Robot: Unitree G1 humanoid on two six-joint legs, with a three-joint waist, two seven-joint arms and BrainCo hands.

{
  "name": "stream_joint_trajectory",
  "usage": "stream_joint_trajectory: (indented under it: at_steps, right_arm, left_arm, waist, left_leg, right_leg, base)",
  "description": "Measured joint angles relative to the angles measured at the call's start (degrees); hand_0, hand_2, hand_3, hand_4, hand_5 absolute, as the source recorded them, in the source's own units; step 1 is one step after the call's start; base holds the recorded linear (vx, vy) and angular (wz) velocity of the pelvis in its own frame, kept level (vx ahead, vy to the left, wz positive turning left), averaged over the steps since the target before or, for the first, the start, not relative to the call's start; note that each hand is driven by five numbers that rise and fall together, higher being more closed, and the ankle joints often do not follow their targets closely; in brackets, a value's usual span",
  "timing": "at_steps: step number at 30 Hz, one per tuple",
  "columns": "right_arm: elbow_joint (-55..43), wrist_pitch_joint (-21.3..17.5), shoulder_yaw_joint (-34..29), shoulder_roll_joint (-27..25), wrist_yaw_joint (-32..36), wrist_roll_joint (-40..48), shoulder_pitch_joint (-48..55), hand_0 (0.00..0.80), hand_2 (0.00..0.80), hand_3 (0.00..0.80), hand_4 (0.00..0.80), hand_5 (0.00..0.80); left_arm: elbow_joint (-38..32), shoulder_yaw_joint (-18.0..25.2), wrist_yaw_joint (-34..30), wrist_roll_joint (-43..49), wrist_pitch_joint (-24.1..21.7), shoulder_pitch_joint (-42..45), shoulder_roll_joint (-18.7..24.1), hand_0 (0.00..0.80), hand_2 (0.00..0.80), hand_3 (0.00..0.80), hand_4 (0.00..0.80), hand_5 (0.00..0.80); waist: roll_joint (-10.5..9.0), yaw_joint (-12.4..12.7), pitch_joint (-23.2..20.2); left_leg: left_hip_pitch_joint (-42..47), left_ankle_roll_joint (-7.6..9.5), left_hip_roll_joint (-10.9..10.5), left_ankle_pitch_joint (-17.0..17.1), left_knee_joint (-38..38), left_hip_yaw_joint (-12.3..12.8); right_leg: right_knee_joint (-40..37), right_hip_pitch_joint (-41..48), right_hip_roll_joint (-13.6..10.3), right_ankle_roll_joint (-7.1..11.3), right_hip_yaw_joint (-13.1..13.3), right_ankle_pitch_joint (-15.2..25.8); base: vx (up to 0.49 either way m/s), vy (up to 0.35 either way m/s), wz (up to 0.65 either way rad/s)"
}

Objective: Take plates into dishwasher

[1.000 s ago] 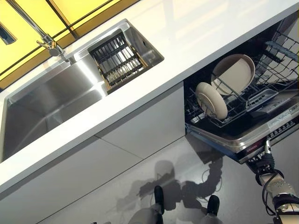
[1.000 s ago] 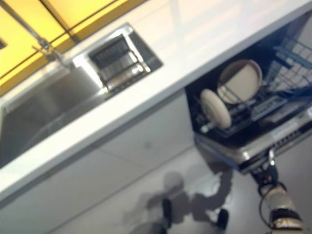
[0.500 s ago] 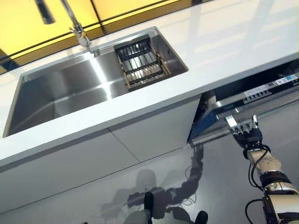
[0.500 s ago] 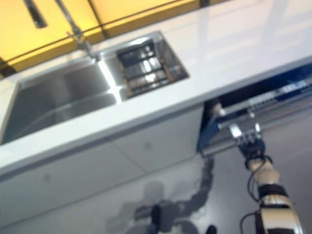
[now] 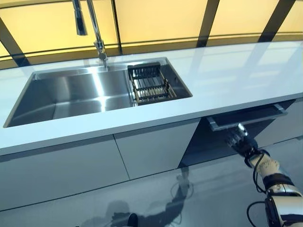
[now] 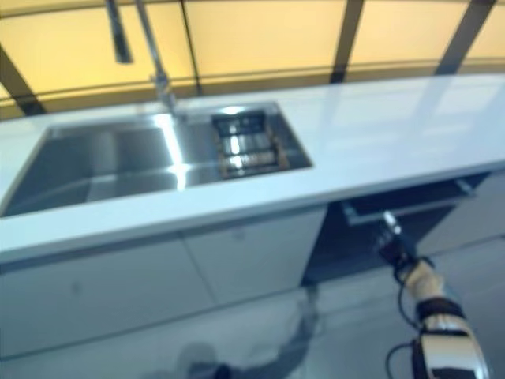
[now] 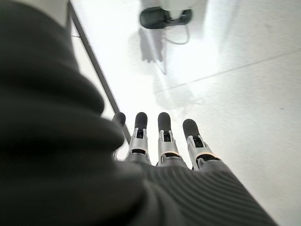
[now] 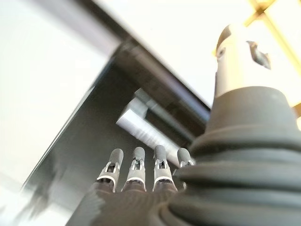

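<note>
No plates show in any view. The dishwasher door (image 5: 246, 117) stands shut under the white counter, with only its narrow grey handle bar sticking out. My right hand (image 5: 240, 140) is just below that bar, against the dark door front. Its fingers (image 8: 136, 165) are straight and open, pointing at the door's grey handle bar (image 8: 141, 125). My left hand (image 7: 160, 136) appears only in its own wrist view, open and hanging over the pale floor, holding nothing.
A steel sink (image 5: 71, 94) is set in the white counter (image 5: 227, 80), with a wire dish rack (image 5: 150, 85) at its right end and a tall faucet (image 5: 94, 28) behind. White cabinet fronts (image 5: 151, 151) run to the left of the dishwasher.
The camera has swung upward and levelled. The dishwasher door went from wide open, with two plates showing in the rack, to shut, and my right hand rose with it.
</note>
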Motion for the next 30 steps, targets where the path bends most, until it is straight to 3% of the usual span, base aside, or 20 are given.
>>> stream_joint_trajectory:
  at_steps: [6, 13, 17, 21, 25, 30]
  right_arm:
    - [0.53, 0.06, 3.79, 0.74, 1.85, -16.28, 8.15, 0.0, 0.0, 0.0, 0.0, 0.0]
    - [-5.74, -7.86, 10.14, 1.27, -4.13, -39.17, 18.16, 0.0, 0.0, 0.0, 0.0, 0.0]
    - [-6.96, -11.64, 17.22, 2.33, -7.62, -59.95, 19.72, 0.0, 0.0, 0.0, 0.0, 0.0]
    - [-5.12, -11.96, 27.44, 5.65, -9.2, -79.4, 21.44, 0.0, 0.0, 0.0, 0.0, 0.0]
    - [0.39, -8.08, 28.86, 13.52, -11.59, -80.0, 22.98, 0.0, 0.0, 0.0, 0.0, 0.0]
    - [9.93, -1.96, 24.7, 20.2, -12.42, -70.67, 26.2, 0.0, 0.0, 0.0, 0.0, 0.0]
  left_arm:
    - [0.28, 0.02, 0.23, -0.02, 0.15, 0.2, -0.04, 0.0, 0.0, 0.0, 0.0, 0.0]
    - [0.27, 0.01, 0.28, -0.02, 3.33, -0.34, -0.47, 0.0, 0.0, 0.0, 0.0, 0.0]
    - [0.65, -0.78, 1.04, 2.92, 7.71, -0.94, -1.56, 0.0, 0.0, 0.0, 0.0, 0.0]
    - [1.8, -4.64, 2.08, 4.65, 14.2, -2.37, -1.79, 0.0, 0.0, 0.0, 0.0, 0.0]
    - [2.36, -5.44, 2.26, 4.6, 16.97, -3.5, -3.69, 0.0, 0.0, 0.0, 0.0, 0.0]
    - [3.37, -5.46, 1.98, 4.51, 18.21, -3.62, -7.45, 0.0, 0.0, 0.0, 0.0, 0.0]
  waist:
    - [0.43, -1.42, -1.5]
    - [0.71, -3.5, -2.35]
    - [0.24, -4.46, -3.16]
    - [-0.64, -4.33, -4.69]
    - [-0.69, -4.35, -5.62]
    - [0.62, -4.41, -6.07]
  left_leg:
    - [0.4, -0.22, 0.56, -0.13, 0.02, 0.59]
    - [0.96, -0.25, 0.71, -0.15, -0.09, 0.71]
    - [0.9, -0.4, 0.78, -0.29, -0.29, 0.69]
    - [0.77, -0.6, 0.95, -0.46, -0.29, 0.4]
    - [0.84, -0.68, 0.78, -0.52, -0.22, -0.56]
    - [1.06, -0.68, 0.65, -0.54, -0.24, -0.94]
  right_leg:
    - [-0.05, 0.09, 0.55, -0.26, 0.56, -0.12]
    - [-0.05, 0.66, 0.7, -0.35, 0.44, -0.26]
    - [-0.07, 1.0, 0.69, -0.15, 0.36, -0.49]
    - [-0.07, 1.06, 0.87, -0.14, 0.04, -0.89]
    - [-0.07, 1.33, 0.86, -0.24, -0.7, -1.16]
    - [-0.07, 1.87, 0.74, -0.14, -1.22, -1.53]
  base:
    - [-0.012, 0.03, -0.05]
    - [-0.044, 0.048, 0.0]
    - [-0.043, 0.018, 0.01]
    - [-0.031, -0.011, 0.04]
    - [-0.01, 0.011, 0.11]
    - [-0.009, 0.049, 0.06]
